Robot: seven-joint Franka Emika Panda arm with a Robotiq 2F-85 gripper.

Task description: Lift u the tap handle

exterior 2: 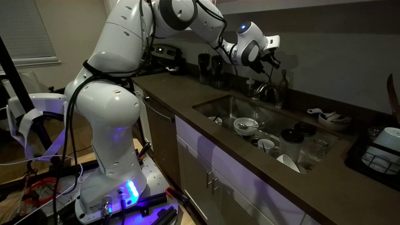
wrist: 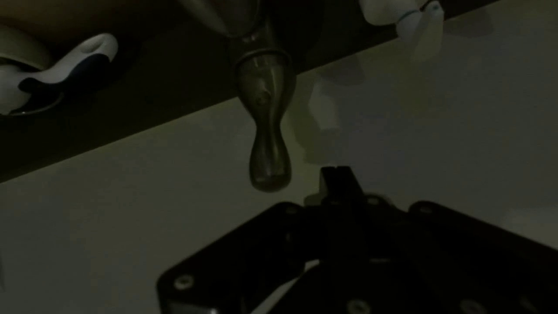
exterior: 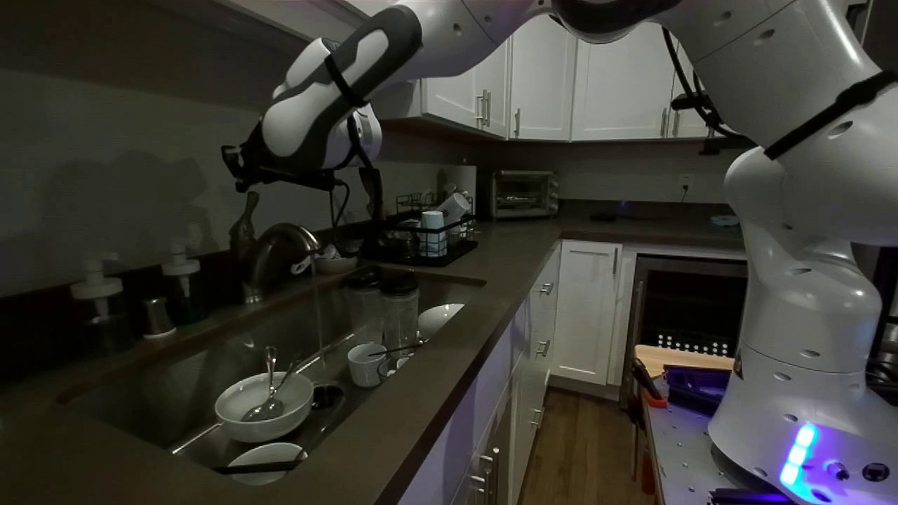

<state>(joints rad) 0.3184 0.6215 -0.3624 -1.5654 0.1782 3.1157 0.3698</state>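
Observation:
The dark metal tap handle (exterior: 245, 219) points up beside the curved spout of the tap (exterior: 263, 256). It also shows in an exterior view (exterior 2: 283, 82) and in the wrist view (wrist: 269, 148). A thin stream of water runs from the spout into the sink. My black gripper (exterior: 235, 168) is above the handle and apart from it in both exterior views (exterior 2: 275, 63). In the wrist view the fingertips (wrist: 335, 169) are together with nothing between them, to the right of the handle's rounded end. The picture there is very dark.
The sink (exterior 2: 215, 104) holds white bowls (exterior: 263, 407), a mug (exterior: 366, 365), spoons and tall jars (exterior 2: 290, 145). Soap bottles (exterior: 98, 308) stand by the wall. A bowl with a brush (exterior 2: 333, 120) and a black dish rack (exterior: 442, 249) are on the counter.

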